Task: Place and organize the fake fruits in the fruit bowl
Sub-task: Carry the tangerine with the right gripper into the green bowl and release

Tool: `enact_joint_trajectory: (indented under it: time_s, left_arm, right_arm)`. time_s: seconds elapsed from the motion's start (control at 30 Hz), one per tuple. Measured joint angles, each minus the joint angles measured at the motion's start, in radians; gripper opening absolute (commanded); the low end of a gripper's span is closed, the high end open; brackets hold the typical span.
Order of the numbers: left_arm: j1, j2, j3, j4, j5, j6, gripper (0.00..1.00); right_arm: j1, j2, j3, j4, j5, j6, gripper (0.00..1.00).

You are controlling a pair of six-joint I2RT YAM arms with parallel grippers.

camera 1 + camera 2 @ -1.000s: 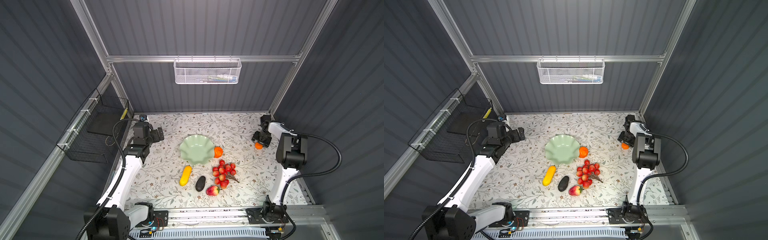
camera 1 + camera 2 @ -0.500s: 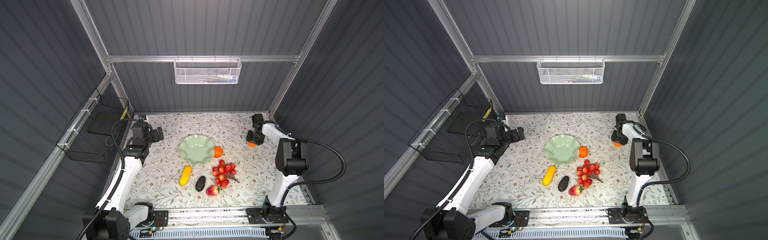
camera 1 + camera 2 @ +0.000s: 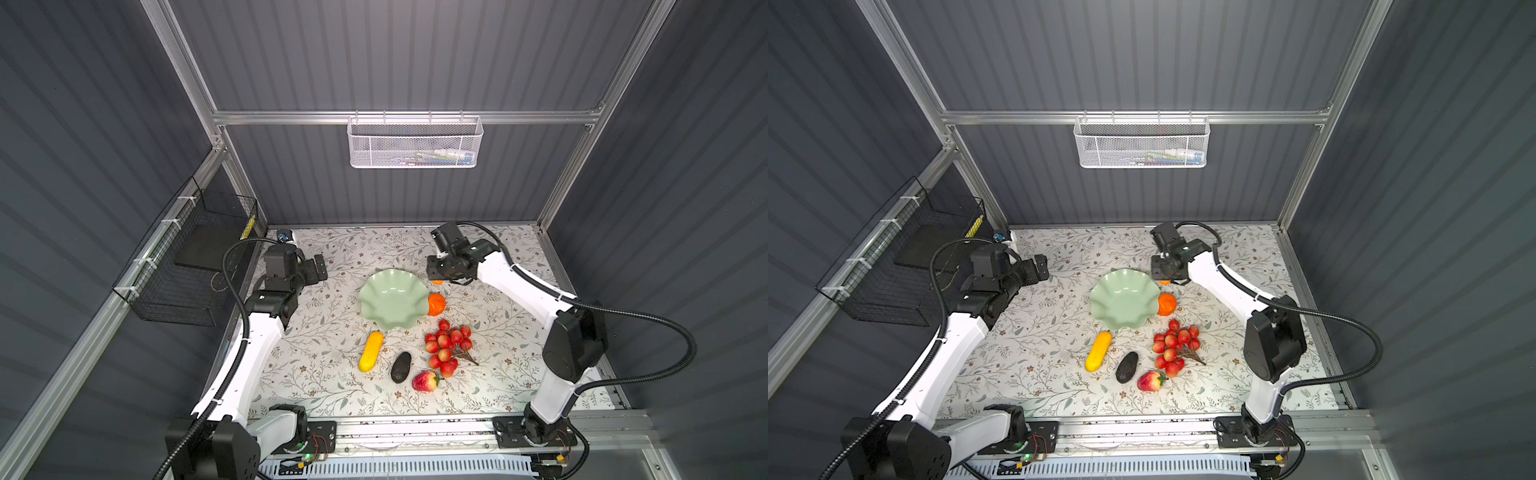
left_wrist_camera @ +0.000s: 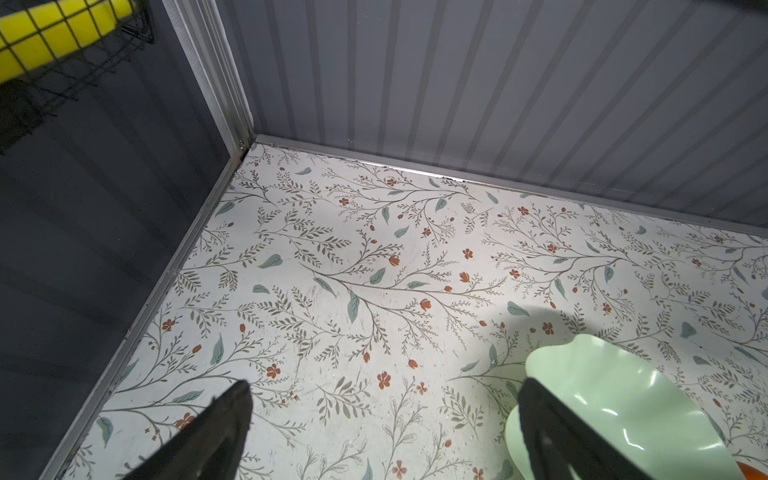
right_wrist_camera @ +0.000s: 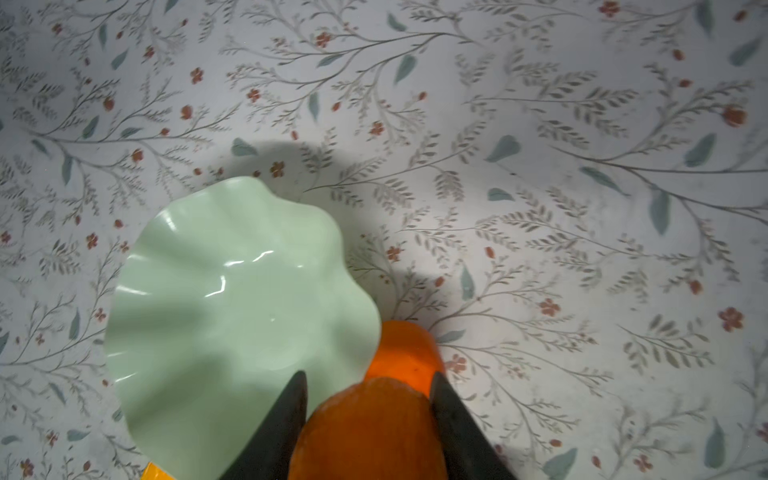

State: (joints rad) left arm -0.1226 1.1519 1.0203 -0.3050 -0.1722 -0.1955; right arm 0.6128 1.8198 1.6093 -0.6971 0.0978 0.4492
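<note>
Here the right gripper is clamped on the small orange, its two dark fingers pressed against the fruit's sides, and in both top views it holds it just beside the far right rim of the fruit bowl. The pale green bowl sits about mid-table, a little nearer the far edge of the table. The larger orange fruit touches the bowl's right rim. Between the bowl and the near edge lie the long yellow fruit, the dark avocado and the red strawberry-like fruit, with the bunch of small red fruits to their right, all on the table outside the bowl. The left gripper hangs near the table's far left corner, jaws spread wide and gripping nothing, well apart from the fruits.
</note>
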Motion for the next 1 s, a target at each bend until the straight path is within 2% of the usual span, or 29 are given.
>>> enact_joint_trajectory:
  time_s: [0.13,0.3,0.67,0.8,1.0]
  left_arm:
    - [0.0,-0.011,0.0,-0.014,-0.003,-0.027,1.0]
    - [0.0,-0.084,-0.01,-0.031,0.026,-0.082,0.96]
    - [0.0,-0.265,-0.195,-0.083,0.202,-0.234,0.87]
    - [0.0,-0.268,-0.272,-0.107,0.261,-0.289,0.86]
    - [-0.006,-0.262,-0.306,-0.128,0.32,-0.326,0.86]
  right_arm:
    - [0.077,0.112,0.083,-0.003,-0.013,-0.001,0.29]
    - [0.126,0.301,0.232,-0.037,0.002,-0.005,0.3]
    - [0.14,0.505,0.347,-0.066,0.019,-0.012,0.41]
    - [0.14,0.554,0.374,-0.067,0.018,-0.012,0.5]
    - [0.138,0.563,0.388,-0.064,0.016,-0.011,0.71]
